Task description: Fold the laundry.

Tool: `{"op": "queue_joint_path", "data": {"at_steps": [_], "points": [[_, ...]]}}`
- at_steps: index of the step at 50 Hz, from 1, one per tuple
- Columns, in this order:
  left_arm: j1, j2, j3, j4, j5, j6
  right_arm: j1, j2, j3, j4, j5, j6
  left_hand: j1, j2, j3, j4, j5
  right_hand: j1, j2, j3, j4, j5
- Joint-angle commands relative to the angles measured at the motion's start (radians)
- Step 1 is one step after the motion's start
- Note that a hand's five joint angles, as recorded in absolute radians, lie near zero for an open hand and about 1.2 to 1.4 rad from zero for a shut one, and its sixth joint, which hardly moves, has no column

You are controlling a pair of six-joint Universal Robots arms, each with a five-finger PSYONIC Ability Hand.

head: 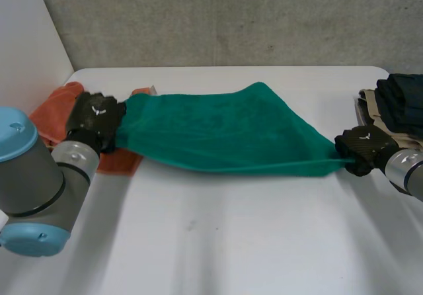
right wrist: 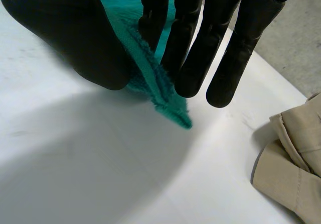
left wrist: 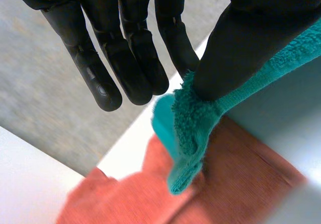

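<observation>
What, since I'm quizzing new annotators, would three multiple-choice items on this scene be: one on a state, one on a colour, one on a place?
1. How does the right hand meet the towel? A pinches its corner; B lies flat on it; C hovers clear of it.
2. The towel's colour? A green; B beige; C orange.
3. Where is the orange cloth? A in the right hand; B on the towel; C below the towel's end at the left hand.

1 A: the right wrist view shows thumb and fingers clamping the corner.
2 A: green in every view.
3 C: the left wrist view shows it beneath that end.
</observation>
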State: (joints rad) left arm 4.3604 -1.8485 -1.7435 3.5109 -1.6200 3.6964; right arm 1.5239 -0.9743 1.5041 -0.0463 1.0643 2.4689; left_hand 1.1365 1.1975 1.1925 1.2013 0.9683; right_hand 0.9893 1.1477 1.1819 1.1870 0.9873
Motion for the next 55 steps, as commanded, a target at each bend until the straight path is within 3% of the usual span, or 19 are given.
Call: {"op": "queue_joint_path", "data": {"at_steps": [1, 3, 9, 12, 19, 26, 31, 37, 41, 46, 50, 55], "points": [[-0.001, 0.028, -0.060, -0.253, -0.006, 0.031, -0.011, -0.167, 0.057, 0.270, 0.008, -0.157, 0.260, 0.199, 0.204, 0.195, 0.253, 0.407, 0.249, 0.214, 0.209, 0.234], [-0.001, 0.044, -0.080, -0.334, -0.011, 0.056, -0.042, -0.231, 0.083, 0.367, 0.017, -0.226, 0.260, 0.199, 0.204, 0.195, 0.253, 0.407, 0.249, 0.214, 0.209, 0.234], [-0.010, 0.168, -0.218, -0.599, -0.014, 0.129, -0.180, -0.447, 0.251, 0.729, 0.158, -0.482, 0.260, 0.199, 0.204, 0.195, 0.253, 0.407, 0.249, 0.214, 0.209, 0.234], [-0.018, 0.233, -0.266, -0.627, -0.011, 0.143, -0.195, -0.541, 0.323, 0.757, 0.172, -0.536, 0.260, 0.199, 0.204, 0.195, 0.253, 0.407, 0.249, 0.214, 0.209, 0.234], [-0.030, 0.292, -0.288, -0.603, -0.008, 0.168, -0.188, -0.592, 0.367, 0.700, 0.155, -0.528, 0.260, 0.199, 0.204, 0.195, 0.253, 0.407, 0.249, 0.214, 0.209, 0.234], [-0.035, 0.175, -0.205, -0.460, -0.015, 0.165, -0.134, -0.548, 0.332, 0.560, 0.120, -0.432, 0.260, 0.199, 0.204, 0.195, 0.253, 0.407, 0.249, 0.214, 0.209, 0.234], [-0.032, 0.054, -0.117, -0.354, -0.050, 0.165, -0.039, -0.429, 0.249, 0.464, 0.120, -0.329, 0.260, 0.199, 0.204, 0.195, 0.253, 0.407, 0.249, 0.214, 0.209, 0.234], [-0.033, -0.078, 0.106, -0.190, -0.100, 0.172, 0.065, -0.321, 0.056, 0.310, 0.178, -0.234, 0.260, 0.199, 0.204, 0.195, 0.253, 0.407, 0.249, 0.214, 0.209, 0.234], [-0.033, -0.166, 0.332, -0.112, -0.098, 0.194, 0.153, -0.230, -0.149, 0.157, 0.244, -0.191, 0.260, 0.199, 0.204, 0.195, 0.253, 0.407, 0.249, 0.214, 0.209, 0.234], [-0.035, -0.198, 0.616, 0.000, -0.090, 0.200, 0.205, -0.213, -0.378, -0.164, 0.295, -0.130, 0.260, 0.199, 0.204, 0.195, 0.253, 0.407, 0.249, 0.214, 0.209, 0.234], [-0.030, -0.192, 0.803, 0.213, -0.100, 0.179, 0.208, -0.224, -0.430, -0.443, 0.316, -0.055, 0.260, 0.199, 0.204, 0.195, 0.253, 0.407, 0.249, 0.214, 0.209, 0.234], [-0.031, -0.193, 0.843, 0.261, -0.106, 0.154, 0.203, -0.247, -0.430, -0.517, 0.342, 0.013, 0.260, 0.199, 0.204, 0.195, 0.253, 0.407, 0.249, 0.214, 0.209, 0.234]]}}
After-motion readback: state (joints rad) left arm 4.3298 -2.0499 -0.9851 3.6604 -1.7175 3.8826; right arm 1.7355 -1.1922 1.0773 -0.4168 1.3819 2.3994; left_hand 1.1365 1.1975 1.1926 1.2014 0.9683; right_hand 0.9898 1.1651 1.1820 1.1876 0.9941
